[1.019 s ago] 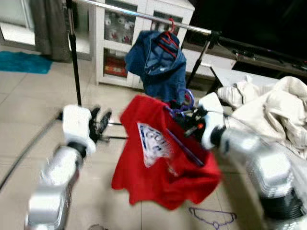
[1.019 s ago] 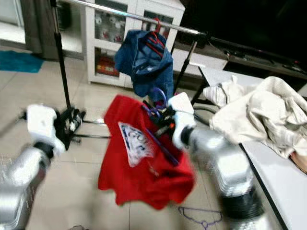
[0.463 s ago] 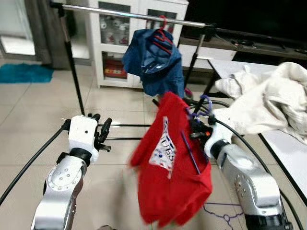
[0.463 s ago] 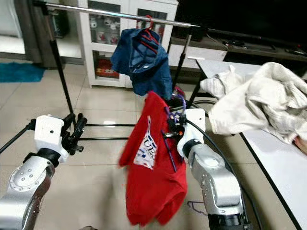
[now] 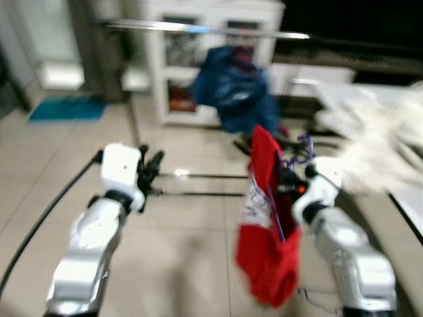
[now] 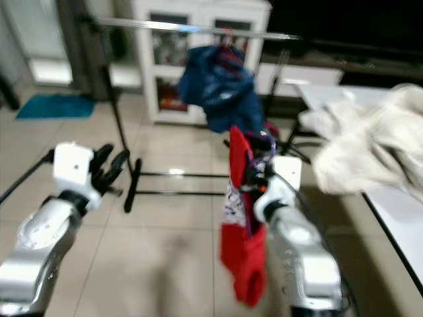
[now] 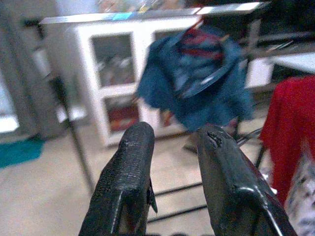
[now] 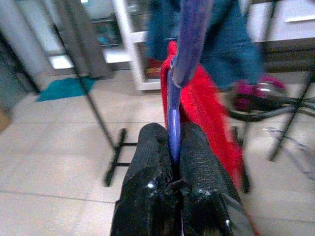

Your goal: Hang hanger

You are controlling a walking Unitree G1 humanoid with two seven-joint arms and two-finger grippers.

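Hangers three, end effector [image 8: 174,147] clamped, garments two

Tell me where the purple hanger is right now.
The purple plastic hanger is clamped in the right pincer, carrying the red T-shirt just in front of the blue garment hung on the silver rail.

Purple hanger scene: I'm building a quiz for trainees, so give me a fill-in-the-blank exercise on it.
1. The right gripper is shut on the ____ hanger.
2. The shirt on that hanger is ____.
3. A ____ garment hangs on the rail.
4. The left gripper holds ____.

Missing words: purple; red; blue; nothing
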